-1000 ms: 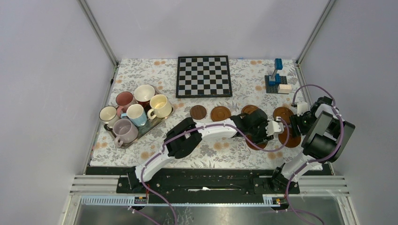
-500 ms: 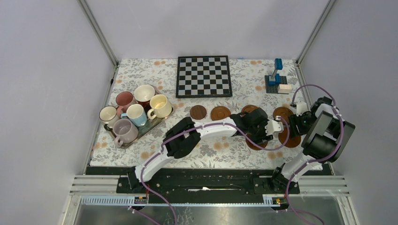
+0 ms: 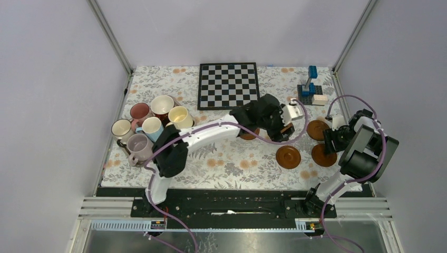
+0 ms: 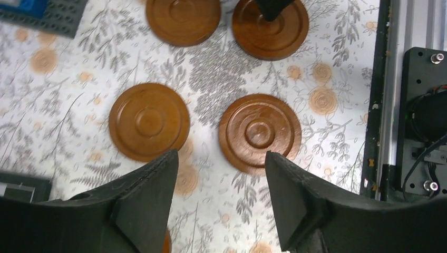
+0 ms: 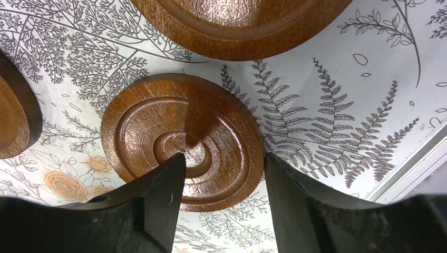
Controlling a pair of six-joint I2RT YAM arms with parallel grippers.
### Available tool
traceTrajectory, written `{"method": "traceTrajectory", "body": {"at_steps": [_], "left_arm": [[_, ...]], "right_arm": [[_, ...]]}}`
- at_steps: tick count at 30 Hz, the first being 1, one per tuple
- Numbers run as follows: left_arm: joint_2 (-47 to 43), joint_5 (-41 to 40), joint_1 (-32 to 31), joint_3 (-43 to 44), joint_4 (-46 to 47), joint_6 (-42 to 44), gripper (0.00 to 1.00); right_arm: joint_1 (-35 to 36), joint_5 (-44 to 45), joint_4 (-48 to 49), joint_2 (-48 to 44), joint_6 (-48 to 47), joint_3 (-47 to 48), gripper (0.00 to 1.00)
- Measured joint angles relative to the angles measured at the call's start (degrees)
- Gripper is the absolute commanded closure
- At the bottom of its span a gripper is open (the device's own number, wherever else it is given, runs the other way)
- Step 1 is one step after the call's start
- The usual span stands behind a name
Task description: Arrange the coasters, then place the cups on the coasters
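Observation:
Several round reddish-brown coasters lie on the right of the floral cloth: one at the front [image 3: 288, 157], one beside it [image 3: 323, 155] and one behind [image 3: 318, 129]. Two more peek out under my left arm [image 3: 248, 134]. My left gripper [image 3: 282, 128] hangs open and empty above them; its wrist view shows a coaster [image 4: 260, 133] ahead of the right fingertip and another [image 4: 149, 121] ahead of the left. My right gripper [image 3: 331, 141] is open low over a coaster [image 5: 182, 142], its left finger over the disc, its right finger past the rim. The cups [image 3: 153, 128] stand together on the tray.
A metal tray [image 3: 175, 139] carries the mugs at the left. A chessboard [image 3: 229, 85] lies at the back middle. A small blue brick model [image 3: 311, 89] stands at the back right. The black rail [image 4: 416, 105] marks the near table edge.
My left arm has lifted and swung back and left, away from the front coaster, which now lies uncovered on the cloth. Its jaws have opened wider. The right gripper has hardly moved.

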Motion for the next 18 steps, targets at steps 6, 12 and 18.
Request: {"method": "traceTrajectory", "body": {"at_steps": [6, 12, 18], "left_arm": [[-7.3, 0.2, 5.6, -9.2, -1.0, -1.4, 0.31], [-12.6, -0.8, 16.6, -20.8, -4.9, 0.0, 0.32], [-15.1, -4.5, 27.4, -26.8, -8.0, 4.4, 0.37]], "right_arm": [[0.0, -0.2, -0.5, -0.1, 0.0, 0.0, 0.22], [0.0, -2.1, -5.6, -0.3, 0.5, 5.2, 0.14], [0.1, -5.3, -9.4, -2.3, 1.6, 12.1, 0.11]]}}
